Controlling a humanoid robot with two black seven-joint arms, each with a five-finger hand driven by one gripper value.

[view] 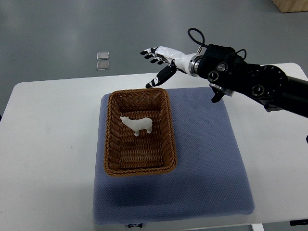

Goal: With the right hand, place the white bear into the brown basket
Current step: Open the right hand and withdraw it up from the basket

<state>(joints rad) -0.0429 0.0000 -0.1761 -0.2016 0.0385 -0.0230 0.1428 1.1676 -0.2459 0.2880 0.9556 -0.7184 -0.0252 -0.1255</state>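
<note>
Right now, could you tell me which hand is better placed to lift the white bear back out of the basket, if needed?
The right hand: it hovers open just beyond the brown basket's far rim, close to the white bear lying inside. No left hand is in view.

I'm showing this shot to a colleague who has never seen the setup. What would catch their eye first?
Probably the white bear, lying inside the brown basket on the left part of the blue mat. Next, the right hand, fingers spread and empty, hovering beyond the basket's far rim on a black arm entering from the right.
</note>
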